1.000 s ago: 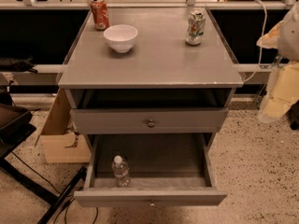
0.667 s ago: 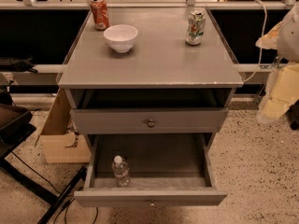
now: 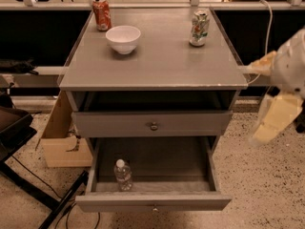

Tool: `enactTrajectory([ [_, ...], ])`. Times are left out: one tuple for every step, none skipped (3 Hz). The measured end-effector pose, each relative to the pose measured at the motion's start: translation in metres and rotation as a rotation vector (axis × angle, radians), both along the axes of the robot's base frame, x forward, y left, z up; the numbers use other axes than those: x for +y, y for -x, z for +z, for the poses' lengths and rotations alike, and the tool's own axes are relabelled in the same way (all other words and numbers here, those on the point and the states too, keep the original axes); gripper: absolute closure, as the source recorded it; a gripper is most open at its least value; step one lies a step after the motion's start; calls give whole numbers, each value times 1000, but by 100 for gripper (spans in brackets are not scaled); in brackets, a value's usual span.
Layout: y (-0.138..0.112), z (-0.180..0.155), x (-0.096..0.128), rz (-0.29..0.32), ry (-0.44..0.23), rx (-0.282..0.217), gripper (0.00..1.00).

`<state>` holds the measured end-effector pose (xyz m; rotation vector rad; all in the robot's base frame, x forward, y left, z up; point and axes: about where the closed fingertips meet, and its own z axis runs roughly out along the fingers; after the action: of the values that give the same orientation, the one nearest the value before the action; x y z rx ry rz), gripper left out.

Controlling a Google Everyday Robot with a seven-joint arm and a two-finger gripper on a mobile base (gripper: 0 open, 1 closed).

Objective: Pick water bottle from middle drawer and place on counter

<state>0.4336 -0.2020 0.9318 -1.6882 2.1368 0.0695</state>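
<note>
The water bottle (image 3: 123,174) is clear with a white cap. It stands upright at the front left of the open middle drawer (image 3: 157,162), the lowest tier of the cabinet. The counter (image 3: 157,63) is the grey cabinet top above it. My gripper (image 3: 274,120) hangs at the right edge of the view, beside the cabinet's right side. It is a little higher than the counter and well apart from the bottle.
On the counter stand a red soda can (image 3: 101,14) at the back left, a white bowl (image 3: 123,38) next to it and a white-green can (image 3: 198,28) at the back right. A cardboard box (image 3: 64,144) and a black stand (image 3: 16,137) sit on the floor at the left.
My arm at the right has shifted slightly downward and toward the cabinet. The bottle, drawer and counter items have not moved.
</note>
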Motion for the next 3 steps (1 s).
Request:
enactTrajectory([
  [10,-71,23,42,-176,20,0],
  [13,-131,54,86,-343,8,0],
  [12,-181,83,121,-478,2,0],
])
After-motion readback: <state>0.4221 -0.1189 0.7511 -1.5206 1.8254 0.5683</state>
